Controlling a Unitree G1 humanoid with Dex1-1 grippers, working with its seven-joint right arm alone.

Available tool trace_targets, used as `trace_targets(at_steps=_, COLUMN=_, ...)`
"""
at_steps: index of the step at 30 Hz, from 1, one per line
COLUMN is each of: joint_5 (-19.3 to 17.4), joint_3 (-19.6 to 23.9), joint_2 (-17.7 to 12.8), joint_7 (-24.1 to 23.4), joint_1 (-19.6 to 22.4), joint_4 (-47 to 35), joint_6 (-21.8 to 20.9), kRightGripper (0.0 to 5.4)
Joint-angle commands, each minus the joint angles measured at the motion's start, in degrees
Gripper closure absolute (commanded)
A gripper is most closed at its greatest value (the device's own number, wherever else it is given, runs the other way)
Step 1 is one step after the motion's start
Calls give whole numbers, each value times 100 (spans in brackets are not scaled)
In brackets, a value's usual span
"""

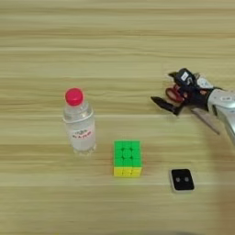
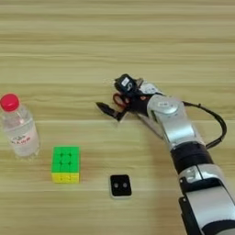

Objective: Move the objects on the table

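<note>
The wide light wooden counter (image 1: 114, 41) carries everything. The silver right arm (image 2: 176, 124) reaches in from the right, its black two-fingered tool (image 2: 112, 98) spread over the red-handled scissors (image 1: 176, 95). To the left stands an upright clear plastic bottle with a red cap (image 1: 79, 121). Nearer lie the green-and-yellow puzzle cube (image 1: 127, 158) and, right of it, the small black square device (image 1: 182, 180).

Table (image 1: 114, 36): light wood, horizontal grain. Clear bottle (image 1: 80, 123) with red cap upright at left. Green-and-yellow cube (image 1: 127, 158) just right of it, nearer camera. Small black square device (image 1: 182, 180), 2 dots on top, further right. Right gripper (image 1: 170, 92) at right edge, fingers spread over red-handled scissors (image 1: 193, 105).
</note>
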State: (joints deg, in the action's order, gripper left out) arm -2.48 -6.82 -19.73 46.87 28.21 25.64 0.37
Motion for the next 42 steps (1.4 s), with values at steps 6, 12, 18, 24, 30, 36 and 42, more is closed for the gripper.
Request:
trace_targets(at_steps=6, joint_5=-802, joint_3=109, joint_2=-214, joint_7=1015, joint_1=-307, joint_4=-1433, joint_6=-292, kRightGripper=3)
trace_targets(at_steps=12, joint_5=-1136, joint_3=4, joint_2=-219, joint_7=1628, joint_1=-687, joint_4=-1940, joint_6=-334, kRightGripper=3)
trace_targets(at_steps=18, joint_5=-1330, joint_3=-301, joint_2=-401, joint_7=2253, joint_1=-1039, joint_4=-2459, joint_6=110, kRightGripper=3)
trace_targets(at_steps=24, joint_5=-1129, joint_3=-743, joint_2=-684, joint_7=2512, joint_1=-1327, joint_4=-2997, joint_6=651, kRightGripper=3)
trace_targets(at_steps=30, joint_5=-670, joint_3=-1098, joint_2=-795, joint_7=2318, joint_1=-1287, joint_4=-3173, joint_6=995, kRightGripper=3)
trace_targets(at_steps=36, joint_5=-402, joint_3=-1452, joint_2=-724, joint_7=2296, joint_1=-1217, joint_4=-3159, joint_6=1087, kRightGripper=3)
trace_targets(at_steps=42, joint_5=-258, joint_3=-1606, joint_2=-623, joint_7=2218, joint_1=-1150, joint_4=-3043, joint_6=1119, kRightGripper=3)
